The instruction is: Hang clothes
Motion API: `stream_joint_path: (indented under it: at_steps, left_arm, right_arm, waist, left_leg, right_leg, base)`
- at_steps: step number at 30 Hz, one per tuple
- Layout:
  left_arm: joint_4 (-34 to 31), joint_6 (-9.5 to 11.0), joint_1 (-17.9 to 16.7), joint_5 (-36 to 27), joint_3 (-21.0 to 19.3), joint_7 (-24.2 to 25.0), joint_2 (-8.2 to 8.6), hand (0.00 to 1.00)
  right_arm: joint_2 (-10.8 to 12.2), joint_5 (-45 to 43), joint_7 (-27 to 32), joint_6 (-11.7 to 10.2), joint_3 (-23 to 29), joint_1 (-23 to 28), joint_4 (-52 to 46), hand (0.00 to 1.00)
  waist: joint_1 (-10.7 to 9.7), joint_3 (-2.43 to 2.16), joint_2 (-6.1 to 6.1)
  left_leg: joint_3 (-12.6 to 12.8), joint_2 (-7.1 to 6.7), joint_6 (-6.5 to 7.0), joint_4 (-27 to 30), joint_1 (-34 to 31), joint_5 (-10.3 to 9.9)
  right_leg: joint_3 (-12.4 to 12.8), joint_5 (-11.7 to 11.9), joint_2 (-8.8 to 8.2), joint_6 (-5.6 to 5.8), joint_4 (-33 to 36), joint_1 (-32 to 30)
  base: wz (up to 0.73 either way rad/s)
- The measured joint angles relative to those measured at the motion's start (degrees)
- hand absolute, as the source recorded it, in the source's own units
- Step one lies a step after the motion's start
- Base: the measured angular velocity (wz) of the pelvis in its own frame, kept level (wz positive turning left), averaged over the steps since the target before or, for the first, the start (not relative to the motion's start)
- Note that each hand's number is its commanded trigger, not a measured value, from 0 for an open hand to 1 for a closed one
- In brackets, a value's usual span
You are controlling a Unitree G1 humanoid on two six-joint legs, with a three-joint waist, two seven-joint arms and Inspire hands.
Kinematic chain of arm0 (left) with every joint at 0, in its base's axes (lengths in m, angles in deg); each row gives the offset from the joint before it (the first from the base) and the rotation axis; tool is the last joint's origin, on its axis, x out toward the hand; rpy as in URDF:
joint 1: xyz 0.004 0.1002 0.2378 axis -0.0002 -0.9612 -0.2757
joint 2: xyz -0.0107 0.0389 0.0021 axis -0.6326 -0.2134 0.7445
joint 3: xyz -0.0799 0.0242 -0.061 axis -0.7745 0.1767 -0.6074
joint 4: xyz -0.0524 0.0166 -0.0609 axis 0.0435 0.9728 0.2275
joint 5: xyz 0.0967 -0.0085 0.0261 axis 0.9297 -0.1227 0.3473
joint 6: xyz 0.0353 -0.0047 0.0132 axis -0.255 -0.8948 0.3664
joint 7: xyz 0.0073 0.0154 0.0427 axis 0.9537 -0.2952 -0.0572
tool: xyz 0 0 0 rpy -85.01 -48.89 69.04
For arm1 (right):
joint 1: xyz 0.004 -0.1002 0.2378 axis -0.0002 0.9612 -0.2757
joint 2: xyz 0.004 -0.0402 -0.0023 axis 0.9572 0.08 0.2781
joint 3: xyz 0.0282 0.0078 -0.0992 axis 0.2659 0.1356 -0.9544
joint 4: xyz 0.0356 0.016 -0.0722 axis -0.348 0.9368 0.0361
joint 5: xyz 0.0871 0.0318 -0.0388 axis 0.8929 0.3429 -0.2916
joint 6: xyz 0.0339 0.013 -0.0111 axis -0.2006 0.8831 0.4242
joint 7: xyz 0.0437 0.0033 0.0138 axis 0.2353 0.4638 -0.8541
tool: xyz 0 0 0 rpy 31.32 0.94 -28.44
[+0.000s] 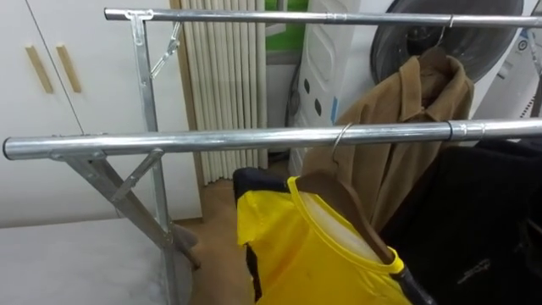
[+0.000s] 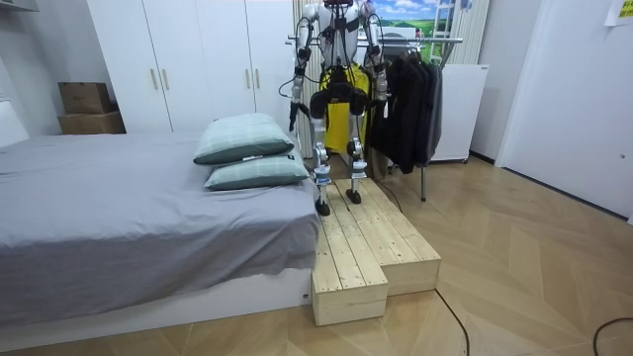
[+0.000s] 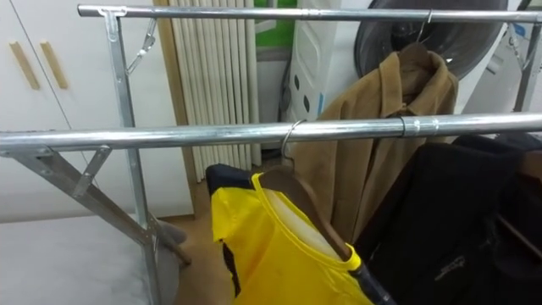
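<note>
A yellow shirt (image 1: 313, 254) hangs on a wooden hanger (image 1: 349, 206) whose metal hook (image 1: 339, 140) sits over the near rail (image 1: 212, 141) of a metal clothes rack. The shirt's collar lies tilted, with a dark sleeve edge at its left. In the room view I stand on a wooden platform (image 2: 366, 247) facing the rack, and the yellow shirt (image 2: 338, 124) shows in front of me. My left hand (image 2: 294, 114) and right hand (image 2: 379, 94) hang low at my sides, away from the shirt.
A brown coat (image 1: 406, 119) hangs on the far rail (image 1: 296, 15); black garments (image 1: 483, 220) fill the near rail's right part. A bed (image 2: 129, 218) with pillows (image 2: 242, 138) lies at the room view's left, white wardrobes (image 2: 188, 59) behind it.
</note>
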Motion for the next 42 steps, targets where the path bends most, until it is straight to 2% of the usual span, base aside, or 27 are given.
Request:
stream_joint_path:
  at_steps: [5,11,15,23,28,38,42]
  left_arm:
    - [1.8,-0.4,-0.4,-0.2,-2.1,-0.4,0.15,0.00]
    - [2.6,-0.4,0.0,-2.8,-1.6,-0.6,0.59,0.00]
    - [2.8,-1.3,0.0,-5.3,-0.8,-0.2,0.65,0.00]
    - [3.6,-1.6,1.1,-5.4,-0.6,1.7,0.61,0.00]
    - [3.6,-1.6,1.1,-5.3,-0.5,1.9,0.64,0.00]
    - [3.6,-1.4,1.2,-5.3,-1.1,1.7,0.29,0.00]
    - [3.6,-0.9,2.2,-5.2,-1.0,1.3,0.15,0.00]
  right_arm:
    - [0.0,0.1,0.1,0.6,0.2,-0.1,2.9,0.00]
    - [0.0,4.0,0.1,1.2,0.0,-0.3,4.4,0.00]
    - [0.0,4.4,0.2,1.3,0.0,-0.3,5.2,0.00]
    - [0.2,4.3,1.7,1.4,-0.6,-0.4,5.2,0.00]
    - [0.3,4.3,2.2,2.5,-0.6,-1.6,5.5,0.00]
    - [0.6,3.2,2.3,2.6,-1.3,-2.3,5.5,0.00]
    - [0.4,-1.6,2.3,2.6,-2.5,-4.1,5.2,0.00]
  waist:
    - [0.1,0.07,0.24]
    - [0.0,-0.27,0.67]
    - [0.0,-0.17,0.75]
    - [0.1,-0.12,0.64]
    - [0.1,-0.15,0.58]
    - [0.2,0.08,-0.07]
    - [0.2,0.07,-0.44]
  left_leg:
    - [0.0,-0.02,0.00,0.0,0.0,0.0]
    - [-0.5,-0.03,0.00,-0.2,0.1,0.0]
    - [-0.7,-0.05,0.00,-0.2,0.1,0.0]
    - [-1.6,-0.14,0.01,-0.2,0.0,0.0]
    - [-1.9,-0.12,0.01,-0.1,0.2,0.0]
    - [-4.1,0.01,0.02,0.7,-0.3,0.0]
    - [-6.4,-0.16,0.02,3.0,-3.2,0.0]
  right_leg:
    - [-0.1,0.0,-0.04,0.00,0.1,-0.1]
    - [-0.3,0.0,-0.03,-0.02,0.2,-0.1]
    - [-0.2,0.0,-0.03,-0.02,0.1,0.1]
    - [-0.3,-0.1,-0.07,0.10,0.0,0.2]
    - [-0.5,-0.1,-0.14,0.09,-0.2,0.6]
    - [-3.3,-0.7,-0.92,-0.15,-0.7,1.6]
    - [-6.1,-2.0,-2.08,-0.40,2.0,0.0]
  base:
    - [0.00]
    - [0.01]
    - [0.00]
    - [0.01]
    - [0.03]
    - [0.13]
    - [0.30]
